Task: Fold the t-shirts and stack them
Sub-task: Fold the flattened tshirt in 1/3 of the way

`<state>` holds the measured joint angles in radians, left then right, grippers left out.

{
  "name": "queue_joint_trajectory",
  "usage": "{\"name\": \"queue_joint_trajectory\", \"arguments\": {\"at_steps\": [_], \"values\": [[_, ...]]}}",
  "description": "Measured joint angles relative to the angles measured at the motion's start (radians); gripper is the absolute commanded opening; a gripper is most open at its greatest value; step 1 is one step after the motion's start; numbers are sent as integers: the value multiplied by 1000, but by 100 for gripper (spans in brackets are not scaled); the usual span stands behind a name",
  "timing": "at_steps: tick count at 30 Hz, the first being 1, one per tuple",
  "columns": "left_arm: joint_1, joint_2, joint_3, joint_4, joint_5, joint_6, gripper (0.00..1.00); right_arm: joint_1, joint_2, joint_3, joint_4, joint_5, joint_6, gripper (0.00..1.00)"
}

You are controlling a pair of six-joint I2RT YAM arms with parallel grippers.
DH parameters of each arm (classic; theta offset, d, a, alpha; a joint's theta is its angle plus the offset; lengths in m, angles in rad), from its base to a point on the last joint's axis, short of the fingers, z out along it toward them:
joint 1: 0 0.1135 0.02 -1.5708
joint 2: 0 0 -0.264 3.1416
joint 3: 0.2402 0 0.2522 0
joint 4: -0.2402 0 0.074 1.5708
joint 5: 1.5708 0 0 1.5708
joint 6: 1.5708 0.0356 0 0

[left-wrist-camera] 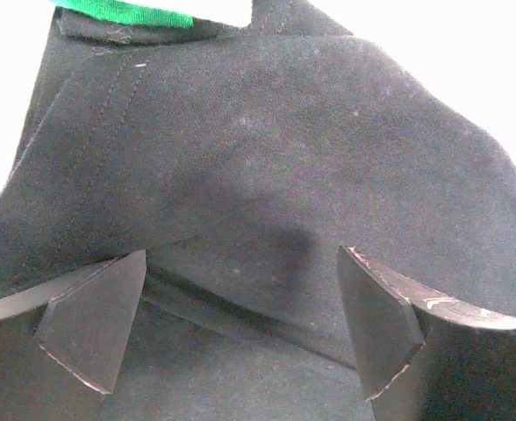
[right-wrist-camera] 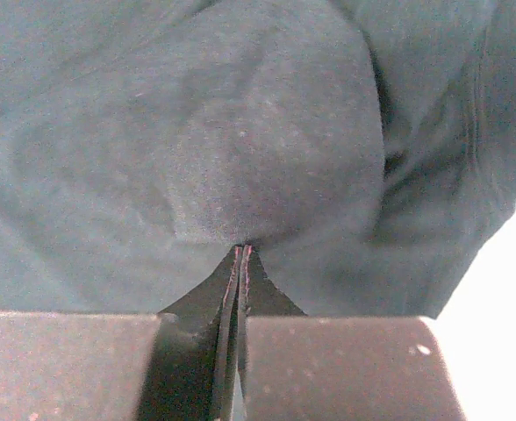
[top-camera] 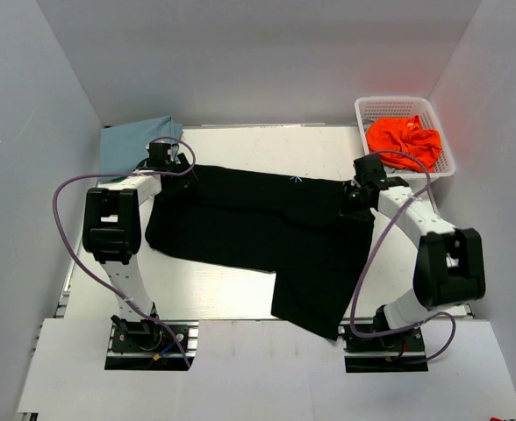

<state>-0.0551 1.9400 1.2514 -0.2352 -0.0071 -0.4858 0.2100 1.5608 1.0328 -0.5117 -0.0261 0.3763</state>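
Black tee (top-camera: pixel 267 237) lies spread across the table (top-camera: pixel 232 294) centre. The left gripper (left-wrist-camera: pixel 240 316) hangs with its jaws apart over the tee's 10 o'clock edge. The right gripper (right-wrist-camera: pixel 241 253) pinches a fold at 3 o'clock. A blue tee (top-camera: pixel 131 142) sits at 10 o'clock, and an orange tee (top-camera: pixel 404 139) is in the basket (top-camera: pixel 363 110) at 2 o'clock.

Not much to read in here tbh, no words, numbers or brand tags I can make out on anything, the only mark is a tiny blue starburst print (top-camera: pixel 295 179) right by the far edge of the big soft black t-shirt (top-camera: pixel 240 219) lying spread out.
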Motion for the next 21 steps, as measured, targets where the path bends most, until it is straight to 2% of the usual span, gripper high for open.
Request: {"name": "queue_joint_trajectory", "arguments": {"at_steps": [7,14,16,17,21], "values": [[0,0,0,-2,-5,0,100,0,-150,32,-219,-65,37,0],[0,0,0,-6,-9,6,100,-1,-176,67,-401,-120,60,3],[0,0,1,-8,-9,7,100,-1,-167,67,-436,-114,61,11],[0,0,1,-8,-9,8,100,-1,-159,67,-448,-105,62,18],[0,0,1,-11,-12,14,100,-3,-111,113,-511,-46,55,55]]}}
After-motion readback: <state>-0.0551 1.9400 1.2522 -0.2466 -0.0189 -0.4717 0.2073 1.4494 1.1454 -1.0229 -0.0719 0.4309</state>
